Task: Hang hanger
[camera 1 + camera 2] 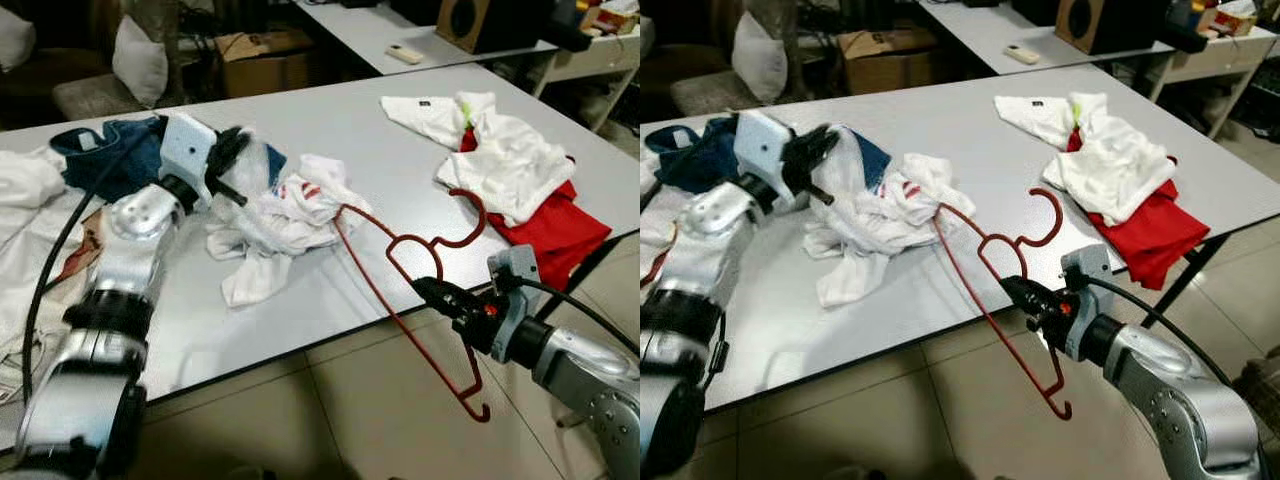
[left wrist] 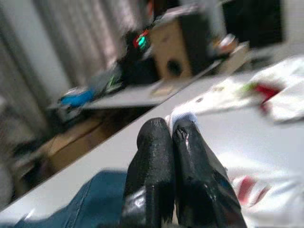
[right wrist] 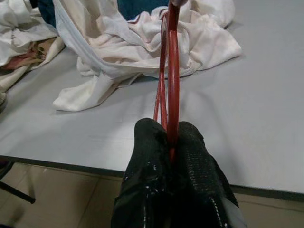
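The right tool [image 1: 425, 288] was closed on the red hanger [image 1: 420, 300], pinching it near the middle of the frame just past the near edge of the grey counter [image 1: 330, 120]. The right wrist view showed its 2 black fingers [image 3: 190, 156] clamped either side of the thin red wire, so the grip looked firm. The hanger stood tilted — its hook curled above the counter top, one shoulder tip ran into the white garment [image 1: 290, 215] bunched mid-counter, and the other end hung down over the tiled floor [image 1: 330, 400]. Holding it near the middle probably kept the frame steady while one tip stayed threaded in the cloth.

The left tool [image 1: 225, 165] was raised over the far side of that same white garment, its fingers [image 2: 156, 156] pressed together with a scrap of white fabric between the tips, so it seemed to be lifting the cloth open for the hanger — a judgement, since the wrist picture was blurred. A blue garment [image 1: 110, 150] lay just behind the left arm, and a red and white heap [image 1: 510, 180] sat well apart near the counter's right corner.

The likely step was feeding the hanger into the shirt, with hanging not yet begun.
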`<state>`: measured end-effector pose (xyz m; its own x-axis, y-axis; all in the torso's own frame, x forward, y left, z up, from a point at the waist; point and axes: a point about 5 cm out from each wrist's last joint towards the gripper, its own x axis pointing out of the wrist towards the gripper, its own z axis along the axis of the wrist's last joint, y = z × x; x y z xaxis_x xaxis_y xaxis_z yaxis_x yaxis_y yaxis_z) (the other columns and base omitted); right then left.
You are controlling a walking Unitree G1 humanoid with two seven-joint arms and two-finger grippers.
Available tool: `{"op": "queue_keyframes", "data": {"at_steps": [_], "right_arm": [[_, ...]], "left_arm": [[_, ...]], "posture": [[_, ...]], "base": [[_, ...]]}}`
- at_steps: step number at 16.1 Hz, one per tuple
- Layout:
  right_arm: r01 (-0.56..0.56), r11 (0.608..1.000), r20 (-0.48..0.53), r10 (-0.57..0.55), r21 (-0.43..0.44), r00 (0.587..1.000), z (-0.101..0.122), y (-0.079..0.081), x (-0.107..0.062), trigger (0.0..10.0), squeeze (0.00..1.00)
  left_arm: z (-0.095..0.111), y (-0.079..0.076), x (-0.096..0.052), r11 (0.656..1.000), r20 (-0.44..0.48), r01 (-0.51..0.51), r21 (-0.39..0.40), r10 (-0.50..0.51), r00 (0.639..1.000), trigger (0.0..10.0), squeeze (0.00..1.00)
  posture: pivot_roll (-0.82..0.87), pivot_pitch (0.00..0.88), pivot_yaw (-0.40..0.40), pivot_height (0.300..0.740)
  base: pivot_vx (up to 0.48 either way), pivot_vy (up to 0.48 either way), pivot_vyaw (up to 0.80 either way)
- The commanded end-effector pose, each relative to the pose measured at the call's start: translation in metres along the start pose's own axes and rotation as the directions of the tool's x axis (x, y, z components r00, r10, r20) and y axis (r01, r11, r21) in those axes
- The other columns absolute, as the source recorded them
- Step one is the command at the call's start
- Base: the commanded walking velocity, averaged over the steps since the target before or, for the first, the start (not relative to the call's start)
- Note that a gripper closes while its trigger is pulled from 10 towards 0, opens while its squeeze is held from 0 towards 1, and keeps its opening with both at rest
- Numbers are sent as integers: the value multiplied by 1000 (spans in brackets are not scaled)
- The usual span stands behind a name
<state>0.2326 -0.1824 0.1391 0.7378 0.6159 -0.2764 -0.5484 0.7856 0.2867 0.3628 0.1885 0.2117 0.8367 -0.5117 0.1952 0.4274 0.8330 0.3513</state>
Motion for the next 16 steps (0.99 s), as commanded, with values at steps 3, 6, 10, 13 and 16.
{"op": "queue_keyframes", "data": {"at_steps": [3, 6, 10, 13, 16], "right_arm": [[-120, 993, 46, 119, 15, 992, 6, 8, -2, 10000, 0], [-261, 965, 79, 259, 10, 963, 9, 15, -14, 10000, 0], [-196, 980, 40, 197, -40, 980, 10, 0, -28, 10000, 0], [-153, 981, -37, 149, -120, 988, 12, -11, -42, 10000, 0], [-18, 983, -140, -8, -184, 990, 12, -33, -54, 10000, 0]], "left_arm": [[22, -2, -11, 996, 91, 86, 11, -86, 992, 0, 0], [18, -2, -16, 996, 30, 54, 68, -56, 998, 0, 0], [16, -3, -14, 994, -28, 45, 95, -42, 999, 0, 0], [16, 5, -13, 992, -61, -23, 126, 31, 998, 0, 0], [13, 14, -14, 984, -110, -83, 156, 101, 989, 0, 0]], "posture": [[-194, 0, -12, 740], [-187, 0, -30, 740], [-195, 0, -23, 740], [-193, 0, -20, 740], [-199, 0, -13, 740]], "base": [[0, 0, 0], [0, 0, 0], [0, 0, 0], [0, 0, 0], [0, 0, 0]]}}
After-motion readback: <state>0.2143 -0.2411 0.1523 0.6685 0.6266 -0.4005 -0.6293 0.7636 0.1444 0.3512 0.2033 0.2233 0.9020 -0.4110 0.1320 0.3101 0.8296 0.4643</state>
